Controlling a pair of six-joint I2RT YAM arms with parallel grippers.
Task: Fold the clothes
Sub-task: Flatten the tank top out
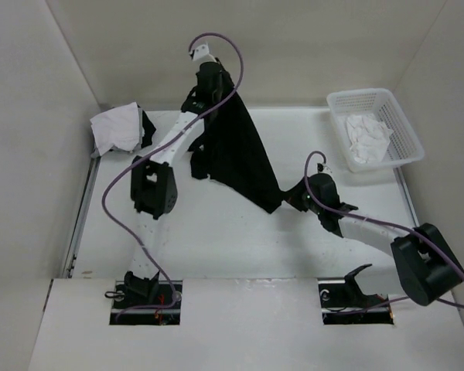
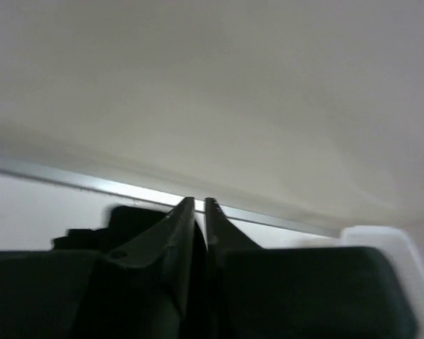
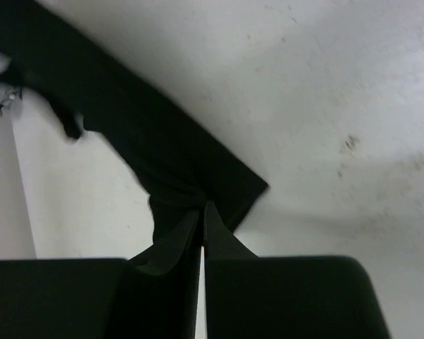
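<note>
black top [image 1: 236, 147] is held up and stretched from far-centre down to near-right. left gripper [image 2: 200, 207] is raised at its top end, fingers pinched close on dark cloth. it's black on black, so the grip point is hard to make out from above, and the wrist view is blurry. right gripper [image 3: 201, 212] is clamped on the low corner, just above the table [image 1: 216, 239]. white-grey clothes heap [image 1: 117, 127] sits far left, partly hiding something dark. crumpled white garment [image 1: 369, 139] lies in the basket [image 1: 408, 131], far right.

Soft even light, barely any shadows on the white worktop [image 1: 240, 247]; both wrist views look pretty blurry.
</note>
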